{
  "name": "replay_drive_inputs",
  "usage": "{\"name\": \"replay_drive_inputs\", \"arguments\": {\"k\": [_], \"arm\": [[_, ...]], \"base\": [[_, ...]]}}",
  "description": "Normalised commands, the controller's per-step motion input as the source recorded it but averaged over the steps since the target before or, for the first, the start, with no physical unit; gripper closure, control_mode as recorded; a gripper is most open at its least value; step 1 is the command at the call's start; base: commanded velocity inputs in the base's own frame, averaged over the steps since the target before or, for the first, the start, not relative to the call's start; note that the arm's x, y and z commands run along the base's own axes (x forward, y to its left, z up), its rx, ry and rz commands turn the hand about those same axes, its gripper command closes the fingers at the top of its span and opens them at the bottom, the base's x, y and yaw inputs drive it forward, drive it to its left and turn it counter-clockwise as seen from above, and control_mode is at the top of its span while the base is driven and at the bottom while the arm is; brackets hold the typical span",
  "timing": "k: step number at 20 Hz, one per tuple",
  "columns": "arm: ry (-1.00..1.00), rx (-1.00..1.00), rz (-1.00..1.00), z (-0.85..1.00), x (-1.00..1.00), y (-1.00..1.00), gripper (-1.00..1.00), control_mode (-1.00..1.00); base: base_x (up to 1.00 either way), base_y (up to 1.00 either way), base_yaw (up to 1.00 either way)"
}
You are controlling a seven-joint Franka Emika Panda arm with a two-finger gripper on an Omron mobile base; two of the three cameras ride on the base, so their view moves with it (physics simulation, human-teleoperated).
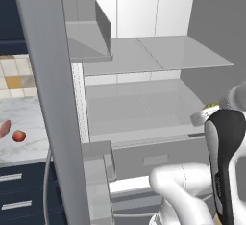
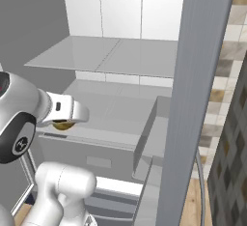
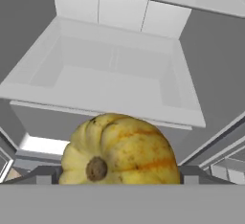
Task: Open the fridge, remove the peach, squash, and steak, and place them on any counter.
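**Entry: squash, in the claw at the fridge front**

- **Hand view:** I am looking straight at the squash (image 3: 119, 146). It is sitting between the two dark fingertips (image 3: 45, 174) of the claw (image 3: 118, 176). Its flanks are reaching out to both tips, so I am reading the claw as grasping it with the jaws standing wide. Beyond it, a grey shelf (image 3: 110, 94) and the white back wall of the fridge (image 3: 119, 12) are showing.
- **Left base view:** I am seeing a sliver of yellow beside the dark forearm. The peach (image 1: 19, 135) and the steak (image 1: 4, 129) are lying close together but apart on the counter (image 1: 29, 118), left of the open door (image 1: 48, 99). Navy drawers (image 1: 19, 195) are showing below.
- **Right base view:** the squash is peeking out as a dark-yellow patch under the white hand, just above the lower shelf's front lip.
- **Orientation:** the brown stem end is facing the hand camera, low on the fruit. The ribs and orange streaks are running back from it. The body is reading nearly round, slightly wider across the jaws than tall.
- **Arm** (image 2: 29, 109)**:** it is rising from the base, bending at the elbow and reaching level towards the fridge interior.
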Motion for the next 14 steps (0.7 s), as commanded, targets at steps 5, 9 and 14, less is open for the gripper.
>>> {"name": "replay_drive_inputs", "arguments": {"k": [5, 9, 14], "arm": [[0.01, 0.0, 0.0, -0.03, 0.0, 0.01, 1.0, -1.0], [0.01, 0.0, 0.0, 0.0, -0.05, 0.0, 1.0, 1.0], [0.0, 0.0, 0.0, 0.0, 0.0, 0.0, 1.0, 1.0]], "base": [[0.0, 0.0, 0.0], [-0.64, 0.03, 0.0], [-1.0, 0.11, 0.02]]}}
